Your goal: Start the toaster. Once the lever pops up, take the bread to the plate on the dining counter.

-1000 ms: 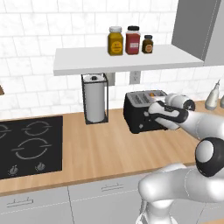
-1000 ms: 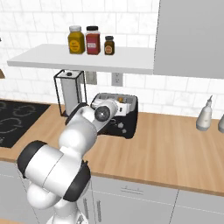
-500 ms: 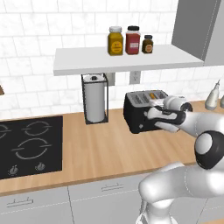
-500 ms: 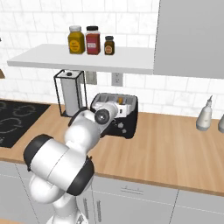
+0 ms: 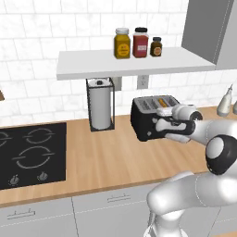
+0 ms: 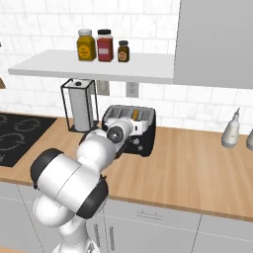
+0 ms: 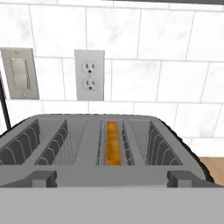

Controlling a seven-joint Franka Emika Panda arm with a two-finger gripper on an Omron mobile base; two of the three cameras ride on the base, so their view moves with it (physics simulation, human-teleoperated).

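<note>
The black toaster [image 5: 147,121] [image 6: 144,132] stands on the wood counter against the tiled wall. Its grey slotted top [image 7: 87,131] lies just beyond my hand. The bread [image 7: 113,144] sits deep in one slot, with just its brown top edge showing [image 5: 162,100] [image 6: 135,114]. My gripper [image 5: 160,125] [image 6: 129,129] [image 7: 112,177] is open, level with the toaster's top edge at its front face, and nothing is between its fingertips [image 7: 43,177]. The plate and the dining counter are out of view.
A paper towel holder [image 5: 100,104] stands left of the toaster, with the black cooktop [image 5: 30,152] further left. A shelf [image 5: 134,62] with three jars hangs above. Two bottles [image 6: 231,129] stand at the right. An outlet [image 7: 89,74] and a switch [image 7: 19,72] are on the wall.
The hand has stayed at the toaster's front with only a slight shift, while the elbow has swung a little. The gripper has stayed open.
</note>
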